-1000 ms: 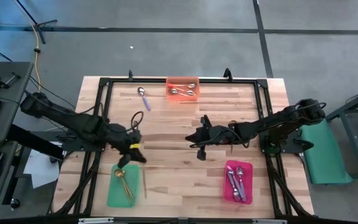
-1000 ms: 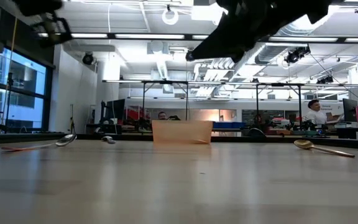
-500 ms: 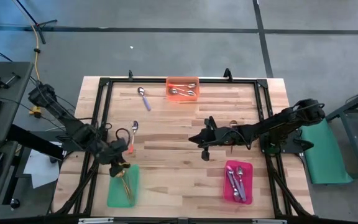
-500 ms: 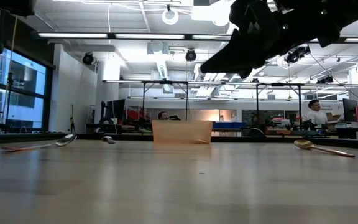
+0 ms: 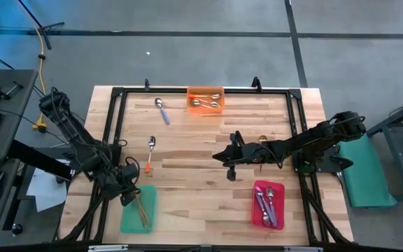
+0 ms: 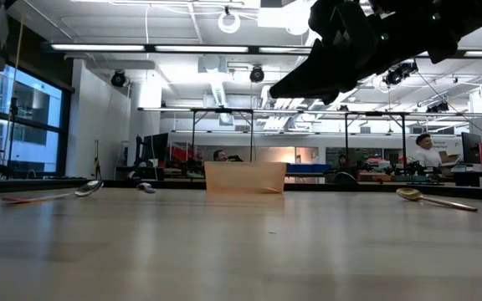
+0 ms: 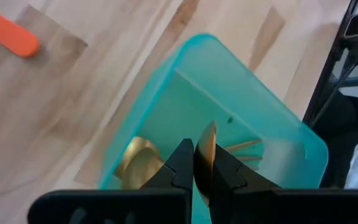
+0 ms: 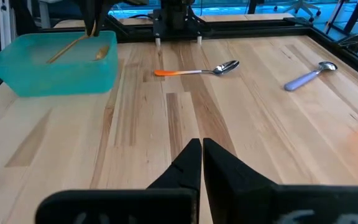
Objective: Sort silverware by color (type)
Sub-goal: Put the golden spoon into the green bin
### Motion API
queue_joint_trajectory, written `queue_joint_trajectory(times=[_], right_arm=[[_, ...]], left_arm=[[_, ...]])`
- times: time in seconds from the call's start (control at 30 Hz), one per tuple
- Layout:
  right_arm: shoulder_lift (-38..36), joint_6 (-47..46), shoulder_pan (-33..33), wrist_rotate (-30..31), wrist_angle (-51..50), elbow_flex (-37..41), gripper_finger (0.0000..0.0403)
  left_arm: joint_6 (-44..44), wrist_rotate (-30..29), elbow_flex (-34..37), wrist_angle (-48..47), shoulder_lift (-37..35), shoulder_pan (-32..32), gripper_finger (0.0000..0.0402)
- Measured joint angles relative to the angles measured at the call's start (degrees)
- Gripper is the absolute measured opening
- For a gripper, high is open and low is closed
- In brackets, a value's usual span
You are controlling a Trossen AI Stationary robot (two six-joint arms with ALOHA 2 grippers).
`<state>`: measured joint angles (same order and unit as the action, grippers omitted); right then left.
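Gold spoon (image 7: pixel 207 149) pinched in left gripper (image 7: pixel 195 163) over teal tray (image 5: pixel 126 217), apparently at table's 7 o'clock; right gripper (image 8: pixel 201 149) closed, empty.

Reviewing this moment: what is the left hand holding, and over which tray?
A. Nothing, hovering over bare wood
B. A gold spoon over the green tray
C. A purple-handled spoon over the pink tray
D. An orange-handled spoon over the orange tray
B. In the left wrist view the left hand pinches a gold spoon directly above the green tray, which already has gold spoons in it.
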<state>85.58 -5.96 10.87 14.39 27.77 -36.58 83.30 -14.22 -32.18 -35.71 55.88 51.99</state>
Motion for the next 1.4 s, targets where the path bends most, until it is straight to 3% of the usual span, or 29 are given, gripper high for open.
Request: queue_joint_trajectory(times=[0.23,0.67,0.9,1.03,1.1,1.2,1.27,1.4], right_arm=[[0.0,1.3,0.0,0.0,-0.1,0.0,0.0],[0.0,1.7,0.0,0.0,-0.1,0.0,0.0],[0.0,2.7,0.0,0.0,-0.1,0.0,0.0],[0.0,4.3,0.0,0.0,-0.1,0.0,0.0],[0.0,5.9,0.0,0.0,-0.1,0.0,0.0],[0.0,9.1,0.0,-1.4,-0.1,0.0,0.0],[0.0,10.7,-0.9,-4.9,0.1,0.0,0.0],[0.0,12.4,-3.2,-10.9,1.0,0.0,0.0]], left_arm=[[1.0,0.4,0.4,2.1,4.0,2.1,0.0013],[-3.4,-0.2,-2.5,-1.4,4.2,2.2,0.0089],[-8.9,-3.8,-8.7,-10.7,4.2,2.2,0.0092],[-15.8,-8.8,-10.2,-11.4,4.0,1.8,0.0079],[-21.9,-11.8,-9.3,-7.5,3.5,0.5,0.0064],[-34.1,-11.4,-5.7,4.3,2.6,-3.9,0.003],[-42.5,-8.1,-2.6,14.8,2.1,-7.6,0.0009],[-56.0,1.9,3.9,32.7,2.1,-16.0,0.0006]])
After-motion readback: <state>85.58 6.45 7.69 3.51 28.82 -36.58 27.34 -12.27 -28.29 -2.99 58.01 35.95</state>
